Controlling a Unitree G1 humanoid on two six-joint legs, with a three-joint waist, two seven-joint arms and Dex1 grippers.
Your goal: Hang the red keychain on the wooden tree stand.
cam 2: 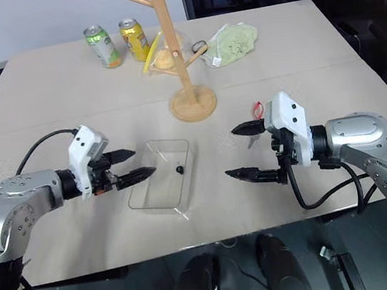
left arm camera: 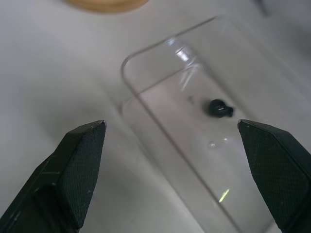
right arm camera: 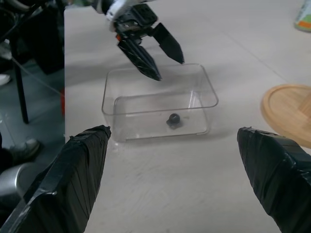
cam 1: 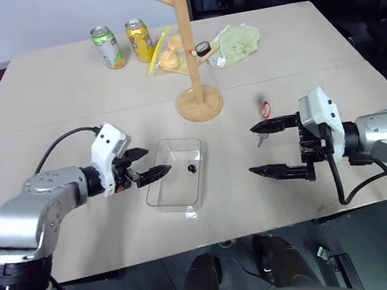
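The table (cam 1: 64, 98) has bare room between the two claws. The stand (cam 1: 188, 52) rises beyond them, its base near the clear tray's (cam 1: 161, 196) far edge. The left claw (cam 1: 146, 164) hangs wide open and empty at that tray's near-left rim. The right claw (cam 1: 270, 149) gapes wide, empty. The keychain (cam 1: 265, 110) lies just beyond its upper finger.

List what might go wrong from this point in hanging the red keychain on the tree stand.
1. The red keychain lies flat on the table, thin and small, so the open right gripper may close on nothing.
2. A small round dial lies behind the wooden tree stand; a reach there could knock it.
3. The open left gripper hovers at the clear tray and might bump it.
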